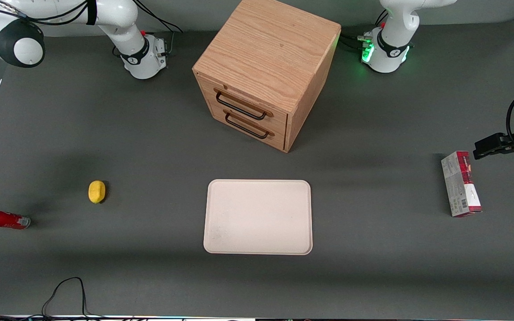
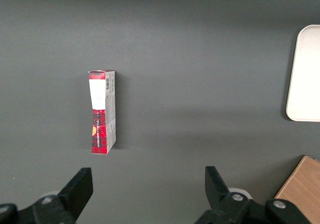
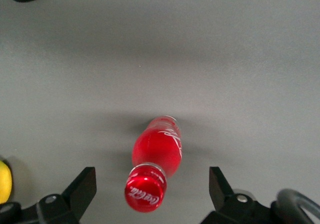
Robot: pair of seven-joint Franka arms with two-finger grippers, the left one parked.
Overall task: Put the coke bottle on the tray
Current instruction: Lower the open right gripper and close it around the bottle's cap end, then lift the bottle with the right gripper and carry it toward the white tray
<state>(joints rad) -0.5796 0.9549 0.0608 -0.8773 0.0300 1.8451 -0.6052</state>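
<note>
Currently, the spread end effector (image 3: 150,184) hovers above the upright bottle (image 3: 156,156); next: descend, then grasp.

We see a wide table (image 1: 150,147) covered in a matte, dark grey surface that fills nearly the whole front view. Light falls evenly from above, leaving only soft, blurred shadows in broad bands on the grey. At the middle of the table's edge farthest from the front camera stands a light oak two-drawer box (image 1: 270,53), turned at an angle so that one corner points toward us. Both its drawers are shut, each with a thin black wire handle (image 1: 241,107). A green glow (image 1: 366,53) tints the grey near that edge, toward the parked arm's end. A black cable (image 1: 67,290) loops over the nearest edge.
</note>
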